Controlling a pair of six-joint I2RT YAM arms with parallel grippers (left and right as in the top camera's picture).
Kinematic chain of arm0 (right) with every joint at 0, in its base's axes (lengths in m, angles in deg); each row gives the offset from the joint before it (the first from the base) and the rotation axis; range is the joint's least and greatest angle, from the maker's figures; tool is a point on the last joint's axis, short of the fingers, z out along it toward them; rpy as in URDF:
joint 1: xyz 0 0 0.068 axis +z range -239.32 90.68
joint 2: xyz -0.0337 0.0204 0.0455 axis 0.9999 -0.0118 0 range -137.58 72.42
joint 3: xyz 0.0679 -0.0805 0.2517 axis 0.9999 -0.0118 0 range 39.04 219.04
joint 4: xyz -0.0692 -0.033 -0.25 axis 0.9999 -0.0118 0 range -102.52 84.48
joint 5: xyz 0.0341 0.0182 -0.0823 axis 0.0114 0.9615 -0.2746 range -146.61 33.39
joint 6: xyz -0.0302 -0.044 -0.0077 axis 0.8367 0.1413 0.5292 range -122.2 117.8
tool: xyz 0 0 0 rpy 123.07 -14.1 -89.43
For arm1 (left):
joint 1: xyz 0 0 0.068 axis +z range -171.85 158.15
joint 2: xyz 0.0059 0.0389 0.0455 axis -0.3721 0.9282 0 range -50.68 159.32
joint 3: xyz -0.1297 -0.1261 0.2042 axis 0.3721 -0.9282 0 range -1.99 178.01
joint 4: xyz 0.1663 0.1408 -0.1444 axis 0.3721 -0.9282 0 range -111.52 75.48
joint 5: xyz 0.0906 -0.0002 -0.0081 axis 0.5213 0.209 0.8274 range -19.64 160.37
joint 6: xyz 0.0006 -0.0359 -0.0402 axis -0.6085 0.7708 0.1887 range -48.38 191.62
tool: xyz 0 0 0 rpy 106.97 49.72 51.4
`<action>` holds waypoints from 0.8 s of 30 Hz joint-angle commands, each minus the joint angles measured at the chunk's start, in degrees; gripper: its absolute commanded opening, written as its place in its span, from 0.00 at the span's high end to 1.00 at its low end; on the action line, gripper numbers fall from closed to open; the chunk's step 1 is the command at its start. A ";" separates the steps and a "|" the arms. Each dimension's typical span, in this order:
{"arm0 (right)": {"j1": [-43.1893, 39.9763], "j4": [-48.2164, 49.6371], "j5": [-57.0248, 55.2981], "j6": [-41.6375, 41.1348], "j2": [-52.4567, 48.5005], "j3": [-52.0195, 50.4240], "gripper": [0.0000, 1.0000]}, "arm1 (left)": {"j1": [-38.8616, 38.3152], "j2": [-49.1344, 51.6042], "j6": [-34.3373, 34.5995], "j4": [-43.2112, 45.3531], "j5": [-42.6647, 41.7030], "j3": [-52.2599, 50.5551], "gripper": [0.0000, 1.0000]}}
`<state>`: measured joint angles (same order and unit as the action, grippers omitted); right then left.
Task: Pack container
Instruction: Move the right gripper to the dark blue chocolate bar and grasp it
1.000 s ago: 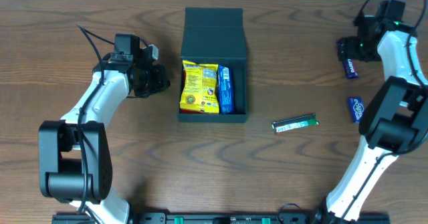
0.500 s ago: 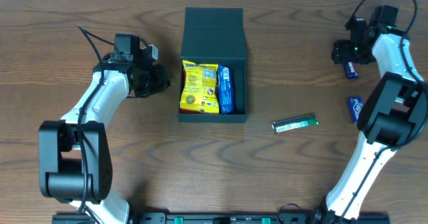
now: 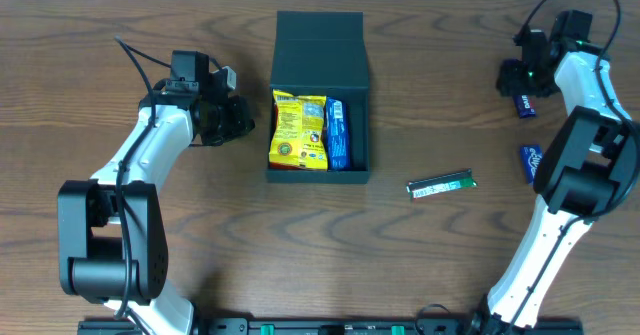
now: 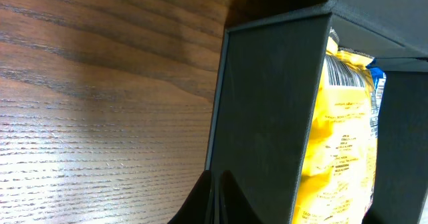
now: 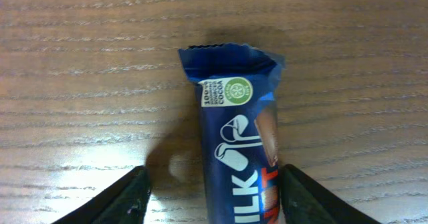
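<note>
The dark teal container [image 3: 320, 171] stands mid-table with its flap lid [image 3: 320, 40] open at the back. Inside lie a yellow packet [image 3: 299, 130] and a blue packet [image 3: 337, 135]. My left gripper [image 3: 240, 118] is shut and empty, just left of the container's left wall [image 4: 267, 117]; the left wrist view shows its tips [image 4: 217, 197] together and the yellow packet [image 4: 338, 137] beyond the wall. My right gripper [image 3: 515, 76] is open at the far right, its fingers [image 5: 214, 197] on either side of a blue chocolate bar [image 5: 237, 150] lying flat on the table [image 3: 524, 103].
A second blue snack packet [image 3: 531, 162] lies at the right edge below the bar. A thin green bar [image 3: 441, 185] lies on the wood to the right of the container's front. The table's back edge is just behind the lid.
My right gripper has shifted a little to the left over the blue bar. The left arm and the container's contents have not moved.
</note>
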<state>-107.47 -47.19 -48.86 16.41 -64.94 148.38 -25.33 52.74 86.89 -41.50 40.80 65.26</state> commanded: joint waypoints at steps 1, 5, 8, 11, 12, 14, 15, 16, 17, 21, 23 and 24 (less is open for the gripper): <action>-0.42 -0.07 0.68 -0.76 -2.08 0.04 0.44 | 0.11 0.74 0.66 -0.13 0.59 1.16 0.94; -0.42 -0.15 0.68 -1.84 -2.08 0.04 0.55 | 0.11 0.72 0.66 0.00 0.59 1.16 0.94; -0.42 -0.11 0.68 -2.36 -2.08 0.04 0.68 | 0.11 0.72 0.66 0.09 0.59 1.16 0.94; -0.42 -0.09 0.68 -2.36 -2.08 0.04 0.71 | 0.11 0.74 0.68 0.09 0.59 1.16 0.94; -0.42 -0.11 0.68 -2.36 -2.08 0.04 0.72 | 0.11 0.72 0.70 0.09 0.59 1.16 0.94; -0.39 -0.09 0.68 -3.06 -2.08 0.04 0.76 | 0.11 0.72 1.14 0.11 0.59 1.16 0.94; -0.39 -0.09 0.70 -3.58 -2.08 0.07 0.78 | 0.11 0.72 1.11 0.17 0.59 1.16 0.94; -0.39 -0.09 0.70 -4.33 -2.08 0.07 0.79 | 0.11 0.72 1.14 0.22 0.59 1.16 0.94; -0.35 -0.09 0.68 -5.01 -2.05 0.09 0.80 | 0.11 0.72 1.14 0.24 0.59 1.16 0.94; 0.11 -2.16 0.72 -9.14 -1.81 2.14 0.96 | 0.11 0.72 1.11 0.26 0.59 1.16 0.94; 0.48 -4.63 0.70 -9.99 -1.60 4.81 0.99 | 0.11 0.72 1.11 0.26 0.59 1.16 0.94; 0.70 -6.36 0.70 -10.27 -1.49 6.75 0.99 | 0.11 0.72 1.11 0.26 0.59 1.16 0.94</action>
<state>-107.39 -52.29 -48.64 9.09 -65.31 151.07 -25.33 52.74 87.92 -41.26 40.83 65.26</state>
